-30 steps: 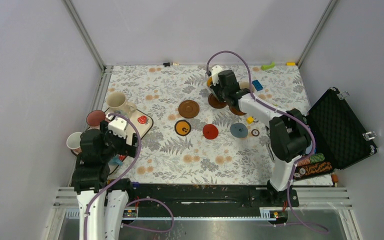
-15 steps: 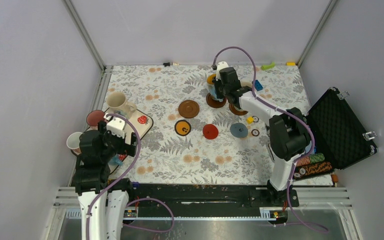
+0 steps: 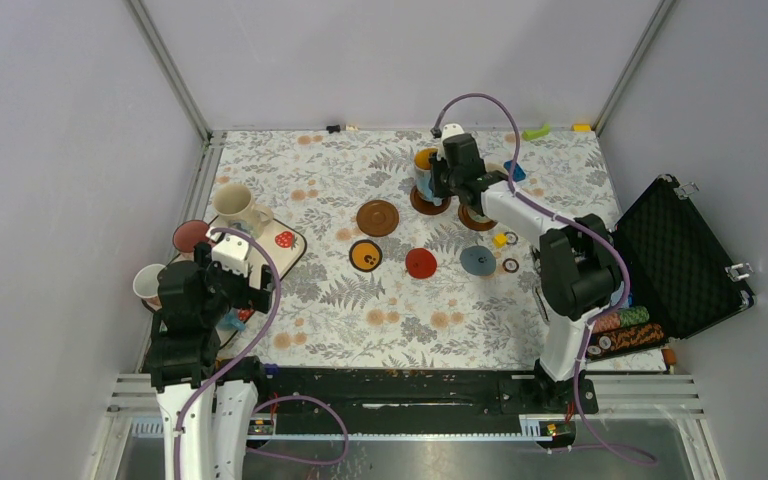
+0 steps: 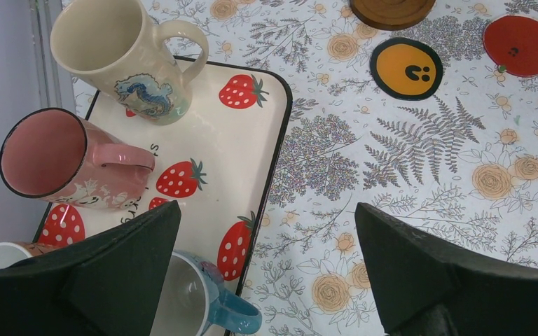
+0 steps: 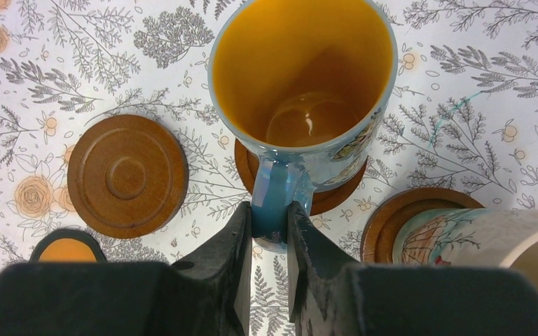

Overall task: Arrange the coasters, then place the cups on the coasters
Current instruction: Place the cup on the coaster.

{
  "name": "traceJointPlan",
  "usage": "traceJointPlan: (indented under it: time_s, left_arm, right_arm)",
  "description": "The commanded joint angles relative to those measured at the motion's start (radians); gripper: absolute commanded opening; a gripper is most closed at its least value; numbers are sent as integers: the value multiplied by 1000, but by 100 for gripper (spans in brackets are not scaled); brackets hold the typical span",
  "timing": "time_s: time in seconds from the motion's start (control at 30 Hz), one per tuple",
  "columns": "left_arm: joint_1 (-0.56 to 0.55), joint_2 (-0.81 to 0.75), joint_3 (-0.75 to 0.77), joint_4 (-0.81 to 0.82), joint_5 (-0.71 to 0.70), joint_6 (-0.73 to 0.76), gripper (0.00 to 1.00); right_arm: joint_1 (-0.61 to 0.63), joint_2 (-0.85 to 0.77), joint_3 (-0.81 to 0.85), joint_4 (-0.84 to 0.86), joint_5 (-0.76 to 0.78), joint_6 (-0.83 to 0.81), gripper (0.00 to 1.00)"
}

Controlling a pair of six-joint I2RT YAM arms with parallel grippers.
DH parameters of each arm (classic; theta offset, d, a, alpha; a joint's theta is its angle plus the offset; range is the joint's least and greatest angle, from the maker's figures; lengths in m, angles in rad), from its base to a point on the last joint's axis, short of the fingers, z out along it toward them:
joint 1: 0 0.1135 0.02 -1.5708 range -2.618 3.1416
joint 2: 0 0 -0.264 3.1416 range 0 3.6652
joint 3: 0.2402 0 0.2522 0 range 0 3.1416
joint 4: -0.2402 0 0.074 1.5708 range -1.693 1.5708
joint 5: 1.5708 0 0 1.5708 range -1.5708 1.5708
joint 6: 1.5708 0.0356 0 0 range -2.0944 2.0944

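Observation:
My right gripper (image 5: 270,210) is shut on the handle of the blue cup (image 5: 305,77) with the yellow inside. The cup is upright over a dark brown coaster (image 5: 336,197); contact is not visible. A cream cup (image 5: 476,238) stands on a second brown coaster (image 5: 392,210). A third brown coaster (image 3: 377,217), an orange one (image 3: 365,255), a red one (image 3: 421,263) and a grey-blue one (image 3: 478,261) lie bare. My left gripper (image 4: 266,210) hangs open over the tray's edge. Below it are a cream cup (image 4: 122,56), a pink cup (image 4: 70,157) and a blue-handled cup (image 4: 196,308).
The strawberry tray (image 4: 252,161) lies at the left edge, and a white cup (image 3: 148,282) stands on it. An open black case (image 3: 680,255) with stacked poker chips (image 3: 625,330) is at the right. Small coloured blocks (image 3: 515,170) and a ring (image 3: 511,265) lie near the right arm.
My right gripper has turned the blue cup a little, keeping it over the brown coaster. The left arm has hardly moved.

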Motion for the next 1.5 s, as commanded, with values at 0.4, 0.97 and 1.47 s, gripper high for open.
traceJointPlan:
  time_s: [0.4,0.97,1.47]
  left_arm:
    - [9,-17,-4,35,12,-2,99]
    - [27,-41,-6,29,30,4,99]
    - [39,-44,-6,24,42,9,99]
  right_arm:
    - [12,-75,-151,-137,-151,33,1]
    - [53,-209,-232,-184,-128,24,0]
    - [82,-349,-218,-182,-20,-129,62]
